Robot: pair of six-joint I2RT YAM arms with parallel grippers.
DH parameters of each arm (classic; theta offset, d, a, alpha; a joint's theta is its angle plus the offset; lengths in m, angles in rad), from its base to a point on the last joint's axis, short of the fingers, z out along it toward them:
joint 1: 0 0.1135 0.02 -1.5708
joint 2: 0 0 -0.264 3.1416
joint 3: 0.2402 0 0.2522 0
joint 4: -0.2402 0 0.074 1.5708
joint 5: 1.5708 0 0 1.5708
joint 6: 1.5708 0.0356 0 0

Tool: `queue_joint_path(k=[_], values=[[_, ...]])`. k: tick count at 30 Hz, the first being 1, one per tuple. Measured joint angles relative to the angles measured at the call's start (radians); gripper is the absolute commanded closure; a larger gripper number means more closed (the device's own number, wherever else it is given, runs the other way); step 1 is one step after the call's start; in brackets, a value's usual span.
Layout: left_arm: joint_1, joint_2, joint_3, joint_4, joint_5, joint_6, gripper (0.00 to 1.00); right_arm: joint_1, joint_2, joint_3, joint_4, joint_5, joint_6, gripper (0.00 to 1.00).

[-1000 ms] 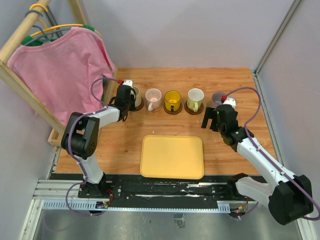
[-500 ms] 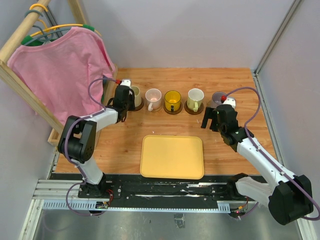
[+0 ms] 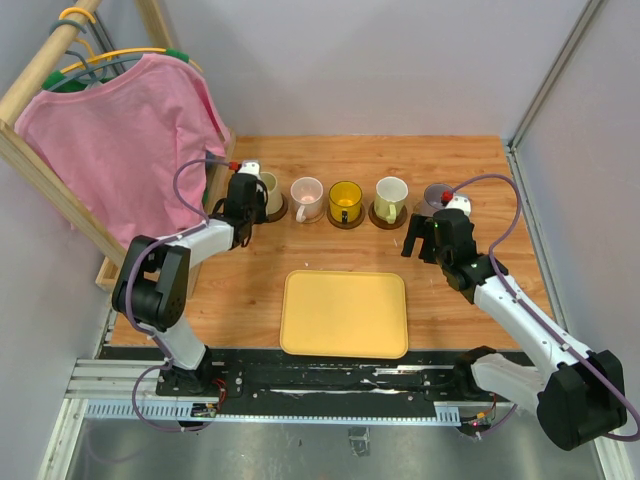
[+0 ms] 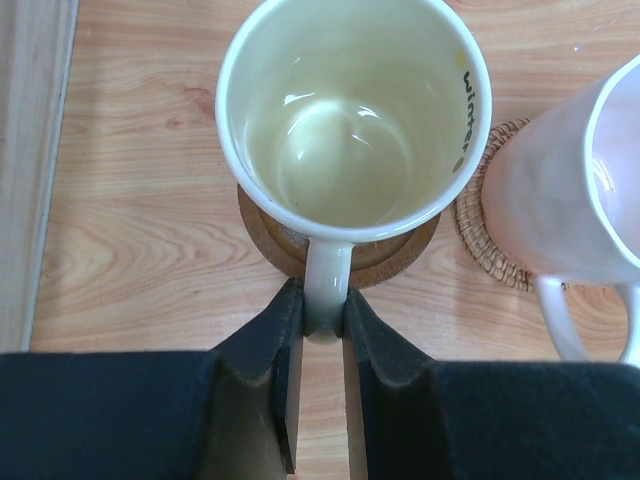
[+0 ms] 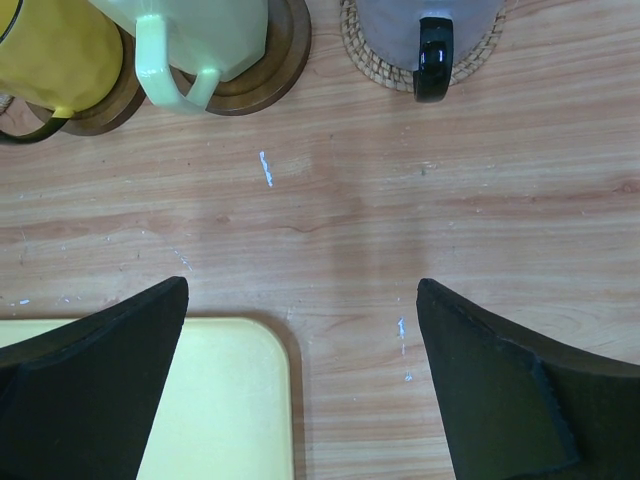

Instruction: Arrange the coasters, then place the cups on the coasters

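Now on wooden table [image 3: 250, 290], left gripper [image 4: 322, 310] clamps cream cup [image 4: 350, 150] handle; right gripper [image 5: 302, 290] gapes.

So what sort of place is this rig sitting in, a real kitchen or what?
Probably a lab test cell staged as a home: plain grey partition walls, a metal mounting rail along the near edge of the wooden table, a clothes rack with a pink shirt beside it.
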Motion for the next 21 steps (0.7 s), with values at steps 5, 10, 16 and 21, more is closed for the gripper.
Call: queue_joint_path(k=[5, 10, 16, 21], values=[[0.000, -0.005, -0.006, 0.000, -0.002, 0.000, 0.81, 0.000, -0.001, 0.000, 0.000, 0.000, 0.006, 0.01], [0.000, -0.013, -0.008, -0.010, -0.006, -0.001, 0.70, 0.000, -0.001, 0.000, 0.000, -0.003, 0.008, 0.02], [0.000, -0.023, -0.008, -0.013, -0.007, -0.003, 0.42, 0.000, -0.001, 0.000, 0.000, -0.003, 0.011, 0.02], [0.000, -0.042, -0.008, -0.015, -0.007, -0.009, 0.34, 0.000, -0.001, 0.000, 0.000, -0.003, 0.013, 0.02]])
